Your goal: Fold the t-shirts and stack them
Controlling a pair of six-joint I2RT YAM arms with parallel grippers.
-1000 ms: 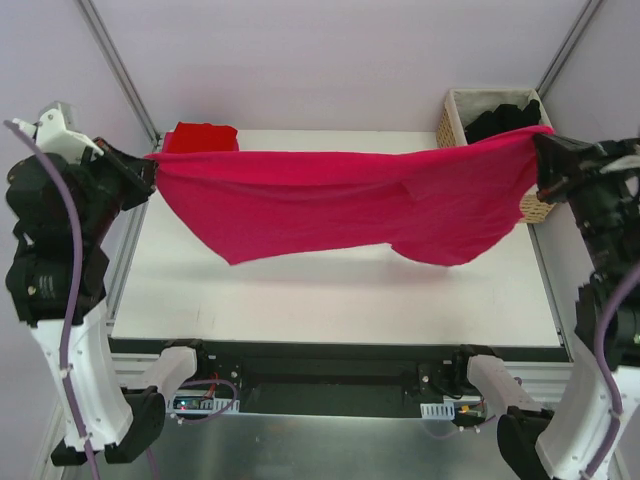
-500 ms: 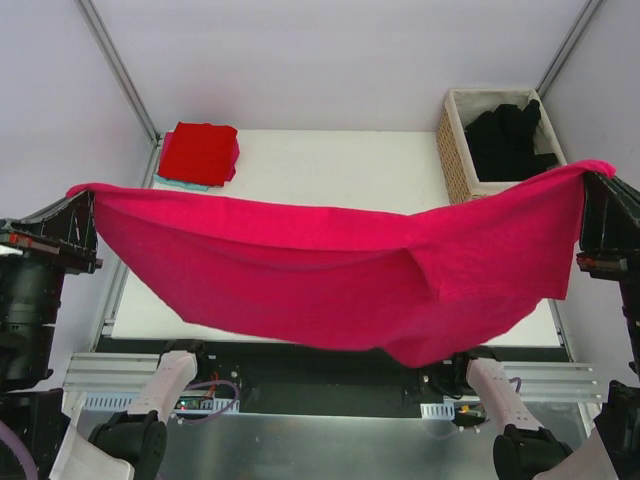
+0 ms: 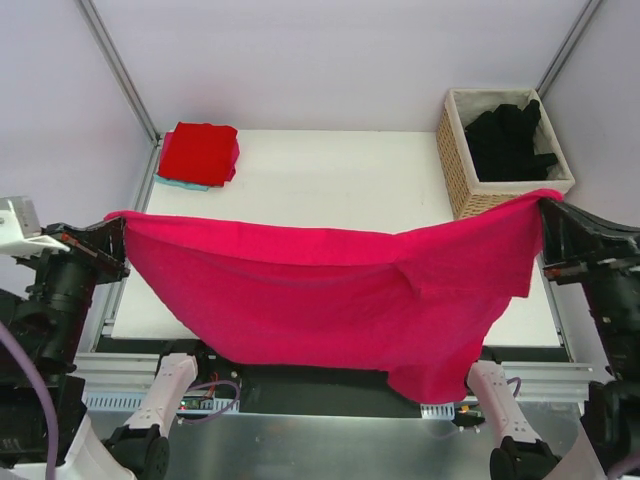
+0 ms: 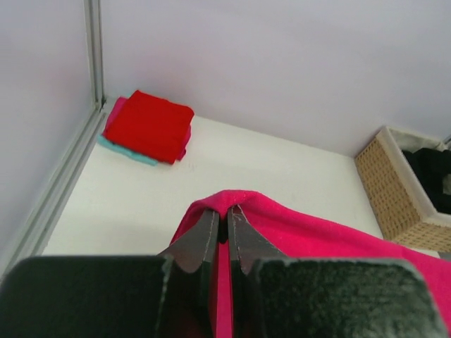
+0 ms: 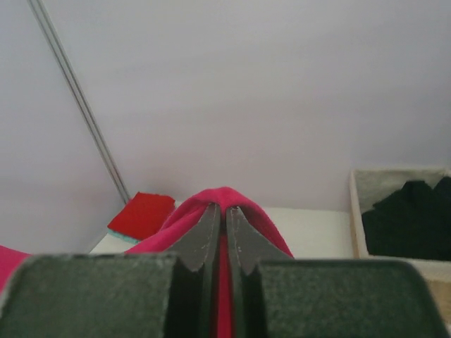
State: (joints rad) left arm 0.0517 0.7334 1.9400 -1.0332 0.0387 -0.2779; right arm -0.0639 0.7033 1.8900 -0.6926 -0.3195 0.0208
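A magenta-pink t-shirt (image 3: pixel 330 295) hangs stretched in the air between my two arms, above the near part of the white table (image 3: pixel 330 175). My left gripper (image 3: pixel 122 222) is shut on its left corner (image 4: pixel 227 204). My right gripper (image 3: pixel 545 205) is shut on its right corner (image 5: pixel 224 201). The cloth sags in the middle and its lower edge droops past the table's near edge. A folded red t-shirt (image 3: pixel 200 152) lies on a small stack at the far left corner. Black t-shirts (image 3: pixel 510 138) fill the basket.
The woven wicker basket (image 3: pixel 455 170) stands at the far right corner of the table. Under the red shirt a teal piece (image 3: pixel 180 184) and a pink edge show. Metal frame posts (image 3: pixel 120 70) rise at the back corners.
Both arms carried the hanging shirt from the far side of the table towards the near edge. In the last half second they drew a little closer together. Both grips held.
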